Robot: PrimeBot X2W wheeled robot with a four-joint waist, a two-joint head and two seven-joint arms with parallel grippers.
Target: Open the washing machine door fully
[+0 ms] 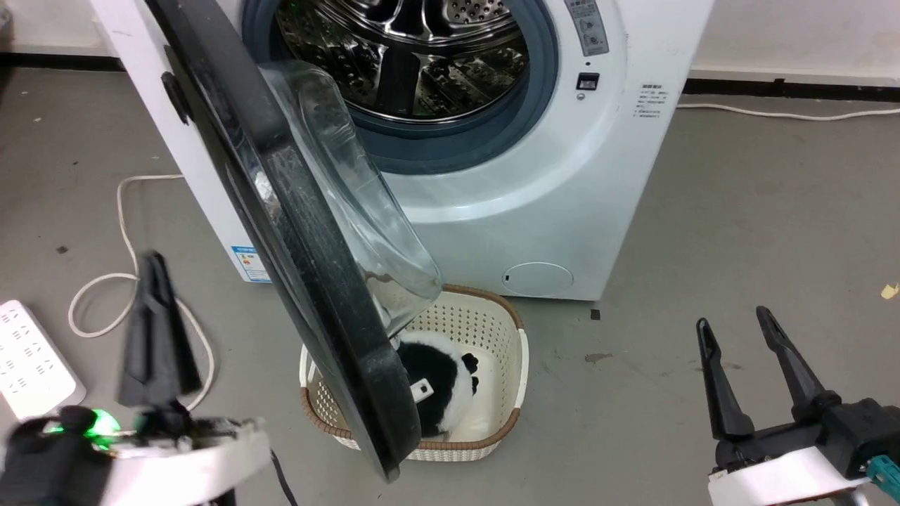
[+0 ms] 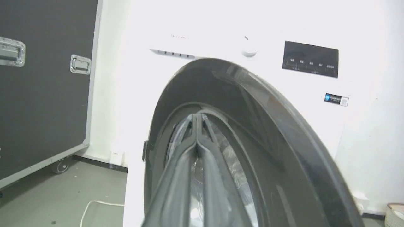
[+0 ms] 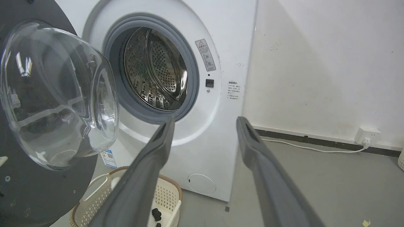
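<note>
– Now, where does the washing machine door [image 1: 309,267] stand?

– Open, and held at the left side of the washing machine [image 1: 520,204]. In the head view the door is seen nearly edge-on. Its black rim runs from upper left to lower centre, and its clear glass bowl [image 1: 344,176] faces the machine. The steel drum [image 1: 415,49] and the grey gasket [image 1: 450,151] are uncovered.

– What lies beneath the door?

– A cream basket [image 1: 492,330] sits on the floor [image 1: 703,232], just in front of the machine, with the door's lower edge above it. A black-and-white plush toy [image 1: 439,383] lies inside.

– State of the left hand?

– The left hand [image 1: 155,323] is at the lower left, blurred, and apart from the door on its outer side. In the left wrist view its two fingers are pressed together up to the tips with nothing between them. They point at the door's glossy outer face.

– And the right hand?

– The right hand [image 1: 733,318] is at the lower right, its fingers spread wide and empty. It is over bare floor, well apart from door and machine. In the right wrist view the fingers point toward the machine's front, below the drum opening.

– Other items?

– A white power strip [image 1: 28,358] and a looped white cable [image 1: 123,232] lie on the floor at the left. The machine carries a blue label [image 1: 247,261] at its lower left corner and a round flap [image 1: 538,279] low on its front.
</note>
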